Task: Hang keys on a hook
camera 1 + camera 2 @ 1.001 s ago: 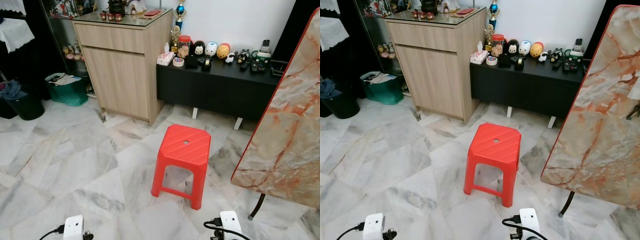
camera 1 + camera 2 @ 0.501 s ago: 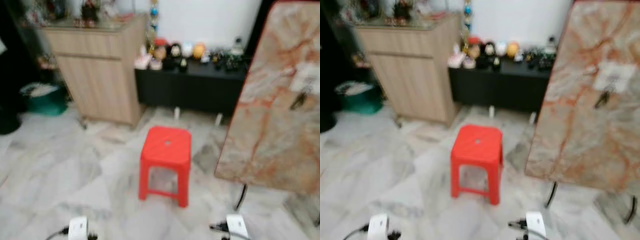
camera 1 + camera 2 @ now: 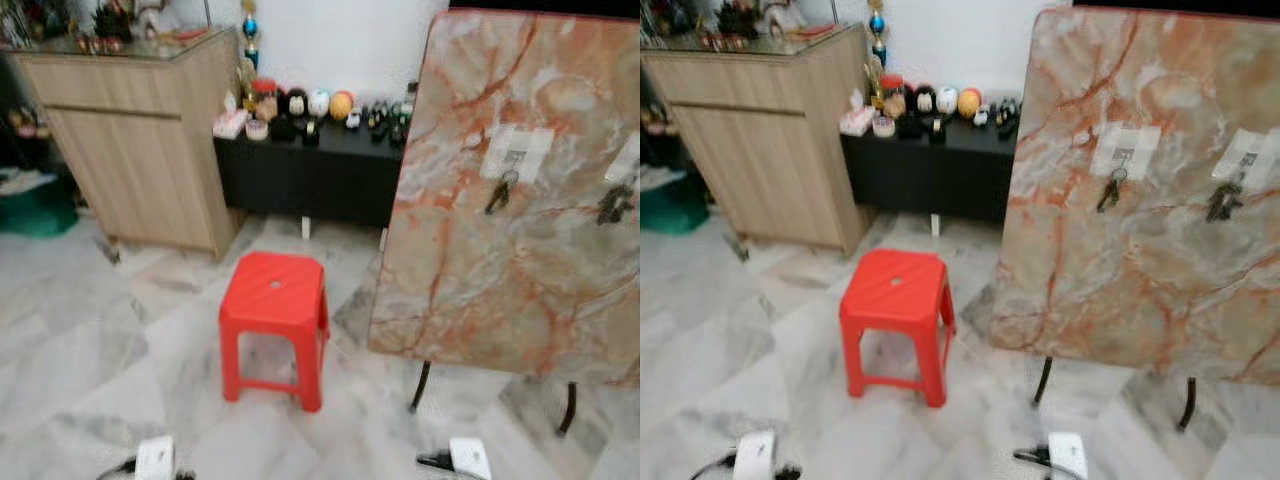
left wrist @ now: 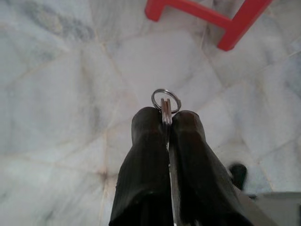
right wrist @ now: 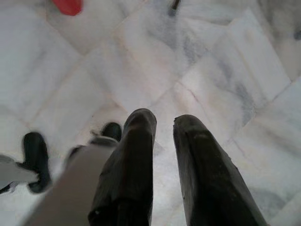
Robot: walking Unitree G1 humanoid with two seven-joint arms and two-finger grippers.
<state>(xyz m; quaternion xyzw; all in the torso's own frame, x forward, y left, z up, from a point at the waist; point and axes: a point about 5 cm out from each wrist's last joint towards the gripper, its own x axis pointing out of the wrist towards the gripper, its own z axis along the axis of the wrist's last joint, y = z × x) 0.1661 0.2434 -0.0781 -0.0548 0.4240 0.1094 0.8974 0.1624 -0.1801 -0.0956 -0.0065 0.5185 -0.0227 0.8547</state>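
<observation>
My left gripper (image 4: 166, 116) hangs low over the marble floor, shut on the keys; their silver ring (image 4: 166, 99) sticks out past the fingertips. My right gripper (image 5: 163, 123) also hangs over the floor, open, with a small gap and nothing between its fingers. Ahead on the right stands an upright marble board (image 3: 470, 260) on thin black legs. It carries white patches with hooks (image 3: 518, 152). One bunch of keys (image 3: 497, 193) hangs under the left patch, and another bunch (image 3: 612, 203) hangs under the right patch.
A red plastic stool (image 3: 273, 298) stands on the floor left of the board. Behind it a low black cabinet (image 3: 310, 175) with small figurines runs along the white wall. A tall wooden cabinet (image 3: 135, 140) stands to the left, with a green bin (image 3: 30, 205) beside it.
The camera has swung to the right: the stool and cabinets slid left in the picture, and the marble board with its hooks and hanging keys has come into fuller view.
</observation>
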